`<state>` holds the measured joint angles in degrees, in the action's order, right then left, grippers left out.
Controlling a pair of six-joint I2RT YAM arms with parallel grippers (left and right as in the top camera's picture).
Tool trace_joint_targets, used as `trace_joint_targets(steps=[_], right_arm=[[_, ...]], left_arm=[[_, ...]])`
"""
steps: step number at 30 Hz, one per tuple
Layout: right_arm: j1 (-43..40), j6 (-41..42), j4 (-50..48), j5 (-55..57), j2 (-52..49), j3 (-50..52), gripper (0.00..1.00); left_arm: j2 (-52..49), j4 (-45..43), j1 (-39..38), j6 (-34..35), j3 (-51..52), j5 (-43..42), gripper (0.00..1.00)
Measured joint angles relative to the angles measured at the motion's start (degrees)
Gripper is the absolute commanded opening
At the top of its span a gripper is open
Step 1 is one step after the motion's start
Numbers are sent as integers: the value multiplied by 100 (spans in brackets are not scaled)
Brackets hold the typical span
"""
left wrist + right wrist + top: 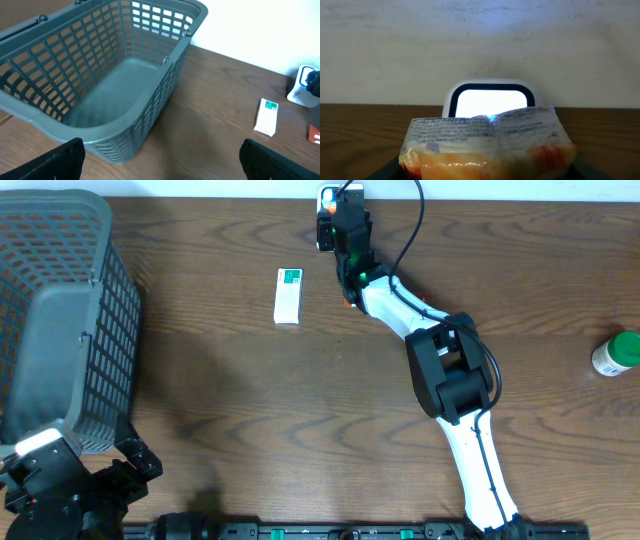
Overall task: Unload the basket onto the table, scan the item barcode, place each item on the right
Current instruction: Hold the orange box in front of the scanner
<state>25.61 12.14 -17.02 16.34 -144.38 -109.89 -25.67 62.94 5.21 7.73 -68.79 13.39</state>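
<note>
Grey plastic basket (150, 115), lattice-walled and with nothing inside, standing on the dark wood desk (215, 100) and filling the left and centre. To the right, apart from the basket: one white carton (266, 117) with a green mark, lying flat; beyond it at the frame edge a white scanner (301, 90), partly cut off; a red scrap (314, 134) at the lower right edge. Left tool (162, 145): two dark fingers (55, 162) in the bottom corners, spread wide, gripping nothing.

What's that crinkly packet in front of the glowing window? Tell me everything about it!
The packet is a crinkly, opaque plastic bag with tiny printed writing across its flat sealed top and orange and yellow printing on the outside. The right gripper holds it upright by its lower part, in front of the scanner, whose window glows white.
</note>
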Motion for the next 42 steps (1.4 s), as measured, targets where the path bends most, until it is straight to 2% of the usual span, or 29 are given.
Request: trace_joint_targets(steps=[19,42], right_arm=[[-20,-216,-22,131,0,0,60],[-24,-227,-822,149,-114,0,64]], left_arm=[[0,0,0,0,0,0,100],[0,0,0,0,0,0,100]])
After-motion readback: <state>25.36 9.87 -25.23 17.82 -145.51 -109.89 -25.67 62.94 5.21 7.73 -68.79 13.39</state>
